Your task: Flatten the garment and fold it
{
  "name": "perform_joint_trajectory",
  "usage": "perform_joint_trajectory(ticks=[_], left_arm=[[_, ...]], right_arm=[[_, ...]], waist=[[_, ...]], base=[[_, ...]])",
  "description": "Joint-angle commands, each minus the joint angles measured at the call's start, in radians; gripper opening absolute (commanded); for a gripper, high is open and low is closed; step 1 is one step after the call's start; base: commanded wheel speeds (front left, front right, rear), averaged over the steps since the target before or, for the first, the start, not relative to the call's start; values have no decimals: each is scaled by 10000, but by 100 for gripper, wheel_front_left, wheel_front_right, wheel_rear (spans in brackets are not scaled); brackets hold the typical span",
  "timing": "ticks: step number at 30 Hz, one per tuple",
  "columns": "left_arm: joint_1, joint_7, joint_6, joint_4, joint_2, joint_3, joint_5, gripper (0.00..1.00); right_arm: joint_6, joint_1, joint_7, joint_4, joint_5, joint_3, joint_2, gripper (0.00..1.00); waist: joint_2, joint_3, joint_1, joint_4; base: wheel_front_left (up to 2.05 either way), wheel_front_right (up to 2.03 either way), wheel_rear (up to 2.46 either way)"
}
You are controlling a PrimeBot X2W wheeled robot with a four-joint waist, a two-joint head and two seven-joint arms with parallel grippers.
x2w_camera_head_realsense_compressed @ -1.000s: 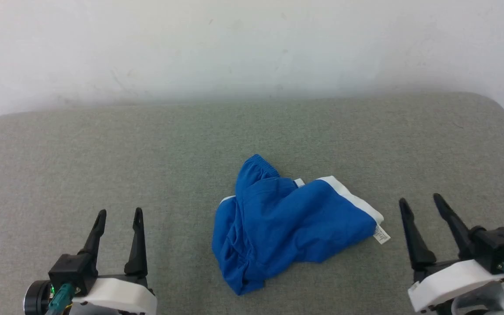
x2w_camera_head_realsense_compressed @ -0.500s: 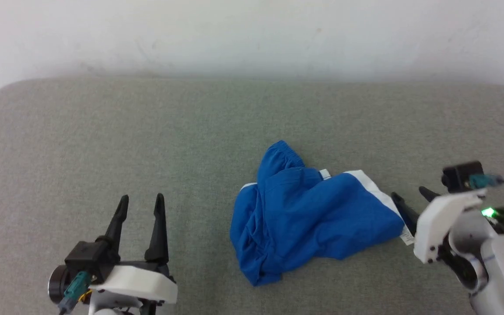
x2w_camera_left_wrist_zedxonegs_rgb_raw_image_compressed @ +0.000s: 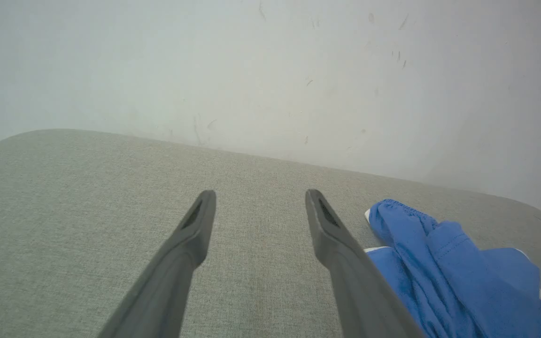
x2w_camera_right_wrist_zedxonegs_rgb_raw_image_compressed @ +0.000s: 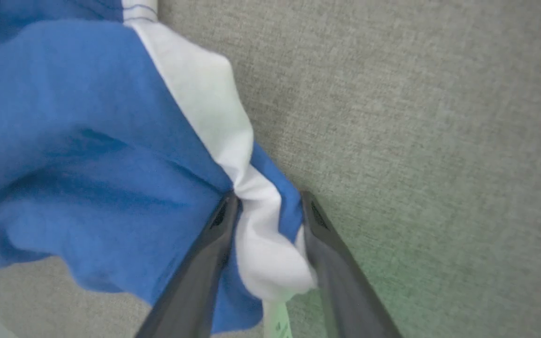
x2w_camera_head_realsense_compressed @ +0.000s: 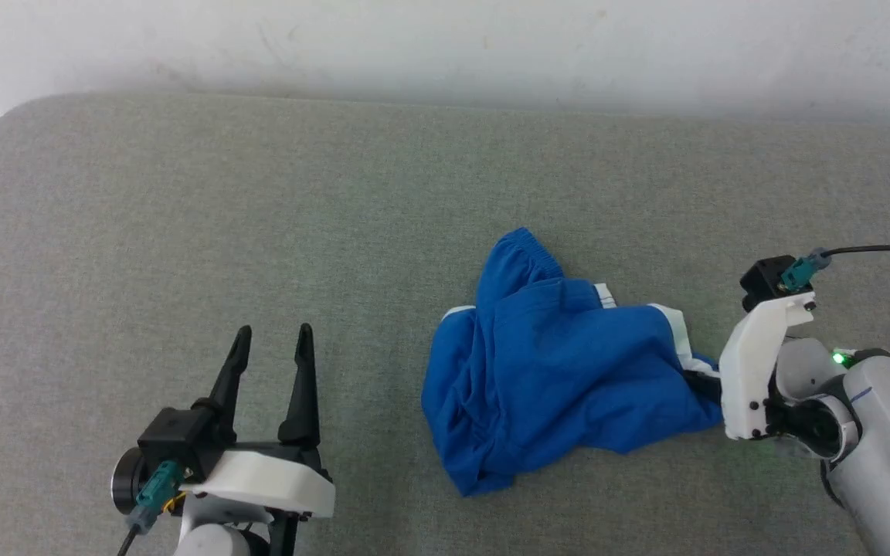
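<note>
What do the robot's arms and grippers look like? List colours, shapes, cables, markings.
The left gripper and right gripper each have two long, dark, pointed fingers on a white mount. A teal plug with a black cable feeds the right one. Its forearm is pale grey with a green light.

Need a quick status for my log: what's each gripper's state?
Left gripper: open, empty.
Right gripper: fingers astride the garment's white-banded corner; grip cannot be told.

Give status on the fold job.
Done: nothing; garment lies crumpled on the grey cushion. In hand: right claw straddles its white-banded corner, fabric between the fingers, not visibly clamped; left claw open, apart from it. Left: secure the grip, flatten, fold.
</note>
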Motion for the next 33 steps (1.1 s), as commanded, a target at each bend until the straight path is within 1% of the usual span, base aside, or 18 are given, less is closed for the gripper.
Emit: perform_joint_trajectory(ticks=[1,3,6,7,8,10,13,14,16,19,20,21,22,24,26,28,30,33], left_arm=[[-104,-96,-20,74,-63,64,138,100],[-63,-107,-22,124,-84,99,149,100],[15,-116,-20,183,-108,144,160,100],[15,-116,-20,183,-108,144,160,100],[73,-120,-30,207,-114,175,151,100],[169,-123,-32,216,-109,226,135,100],[297,-126,-49,216,-95,264,120,100],[297,-126,-49,216,-95,264,120,100],[342,-127,-53,210,-78,289,117,100],[385,-128,-44,206,-46,326,114,100],[400,-128,-32,201,-38,344,112,100],[412,-128,-23,206,-36,349,108,100],[415,-128,-13,217,-37,353,106,100],[395,-128,5,247,-40,352,104,100],[373,-129,14,276,-42,352,95,100],[346,-129,13,303,-43,337,90,100],[330,-129,37,300,-53,345,81,100],[270,-129,58,274,-86,325,86,100]], right_arm=[[-4,366,-236,-129,277,236,164,0],[-4,371,-1205,-674,332,-70,73,0],[-4,752,-2896,-1410,69,-1088,-46,0],[-4,752,-2896,-1410,69,-1088,-46,0],[-4,1350,-3658,-1893,-209,-1976,-20,0],[-4,2222,-4037,-2468,-558,-2896,120,0],[-4,3825,-4013,-3453,-1150,-4291,526,0],[-4,3825,-4013,-3453,-1150,-4291,526,0],[-4,4908,-3725,-4219,-1402,-4998,966,0],[-4,6472,-2961,-5230,-1639,-5784,1839,0],[-4,6906,-2609,-5520,-1657,-5920,2126,13],[-4,7266,-2288,-5804,-1610,-5985,2342,35],[-4,7505,-2086,-6076,-1527,-6047,2499,100],[-4,7676,-2076,-6627,-1444,-6181,2660,100],[-4,7450,-2509,-7110,-1354,-6458,2757,100],[-4,7039,-3018,-7393,-1547,-6713,2774,100],[-4,6439,-3328,-7382,-1678,-6798,2727,100],[-4,5282,-3135,-6625,-1867,-6464,2302,100]], waist=[[-1,-61,-1,-102],[-1,-135,-1,-185],[-1,-309,-1,-324],[-1,-309,-1,-324],[-1,-426,-1,-414],[-1,-551,-1,-528],[-1,-638,-1,-668],[-1,-638,-1,-668],[-1,-645,-1,-739],[-1,-634,-1,-857],[-1,-634,-1,-898],[-1,-629,-1,-922],[-1,-616,-1,-940],[-1,-590,-1,-965],[-1,-579,-1,-983],[-1,-580,-1,-960],[-1,-565,-1,-948],[-1,-471,-1,-869]], base=[[0,0,0],[0,0,0],[0,0,0],[0,0,0],[0,0,0],[0,0,0],[0,0,0],[0,0,0],[0,0,0],[0,0,0],[0,0,0],[0,0,0],[0,0,0],[0,0,0],[0,0,0],[0,0,0],[0,0,0],[0,0,0]])
